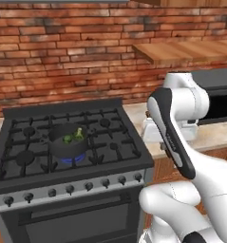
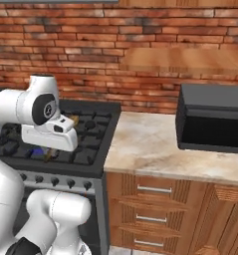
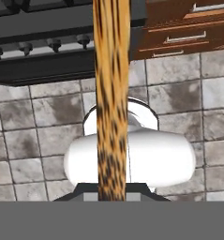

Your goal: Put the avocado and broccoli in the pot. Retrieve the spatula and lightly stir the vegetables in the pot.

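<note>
Claw [image 2: 48,152] pressed together on the spatula [image 3: 112,93], which runs as a long brown strip straight out from between my tips in the hand view. I cannot tell which end is the head.

Behind everything, the brick wall [image 1: 62,47] closes the far side, with a wooden shelf [image 1: 191,50] jutting from it high on the right. The stove [image 1: 62,190] is the biggest thing near me. Its grates lie flat and bare apart from one burner, and its front edge drops to a row of knobs. The worktop [image 2: 150,144] joins the stove's right edge and is bare stone up to the dark microwave [image 2: 215,119] at its far right, so there is room there. Wooden drawers [image 2: 150,199] sit below the worktop. In the hand view, grey floor tiles [image 3: 38,117] lie beyond the spatula, below the stove front.

The pot [image 1: 62,147] stands upright on a middle burner, over a blue flame. In it lie the broccoli [image 1: 79,134], towards the right rim, and the avocado [image 1: 67,139], just left of it.

I hang in front of the right part of the stove, near its edge with the worktop. The pot is to my left, apart from me, and the spatula is not touching it.
</note>
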Robot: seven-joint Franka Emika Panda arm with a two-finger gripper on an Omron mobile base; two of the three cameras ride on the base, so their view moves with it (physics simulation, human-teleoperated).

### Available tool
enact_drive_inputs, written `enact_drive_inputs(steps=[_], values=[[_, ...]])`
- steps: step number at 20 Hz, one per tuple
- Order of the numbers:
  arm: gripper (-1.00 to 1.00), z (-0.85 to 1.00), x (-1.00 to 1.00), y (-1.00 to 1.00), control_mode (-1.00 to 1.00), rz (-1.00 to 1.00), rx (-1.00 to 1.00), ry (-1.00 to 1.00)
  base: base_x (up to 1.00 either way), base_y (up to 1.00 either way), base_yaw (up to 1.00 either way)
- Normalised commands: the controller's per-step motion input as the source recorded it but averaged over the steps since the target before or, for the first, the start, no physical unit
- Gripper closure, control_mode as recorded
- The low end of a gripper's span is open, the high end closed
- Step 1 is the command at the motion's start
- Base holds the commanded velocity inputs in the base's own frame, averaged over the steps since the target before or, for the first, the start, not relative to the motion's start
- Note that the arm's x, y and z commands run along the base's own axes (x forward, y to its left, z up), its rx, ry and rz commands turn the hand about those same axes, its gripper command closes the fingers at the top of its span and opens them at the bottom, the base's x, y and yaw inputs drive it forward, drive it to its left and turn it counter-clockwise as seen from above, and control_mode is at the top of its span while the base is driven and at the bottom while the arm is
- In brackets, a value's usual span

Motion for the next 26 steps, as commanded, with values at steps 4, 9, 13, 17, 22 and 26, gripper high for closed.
enact_drive_inputs(steps=[4, 9, 13, 17, 22, 26], values=[[1.00, 0.00, 0.00, 0.00, 1.00, 0.00, 0.00, 0.00, 0.00, 0.96, 0.11], [1.00, 0.00, 0.00, 0.00, 1.00, 0.00, 0.00, 0.00, 0.25, 0.84, 0.00], [1.00, 0.00, 0.00, 0.00, 1.00, 0.00, 0.00, 0.00, 0.45, 0.09, -0.10], [1.00, 0.00, 0.00, 0.00, 1.00, 0.00, 0.00, 0.00, 0.73, -0.01, -0.10], [1.00, 0.00, 0.00, 0.00, 1.00, 0.00, 0.00, 0.00, 0.59, 0.00, -0.04], [1.00, 0.00, 0.00, 0.00, 1.00, 0.00, 0.00, 0.00, 0.00, 0.00, -0.01]])
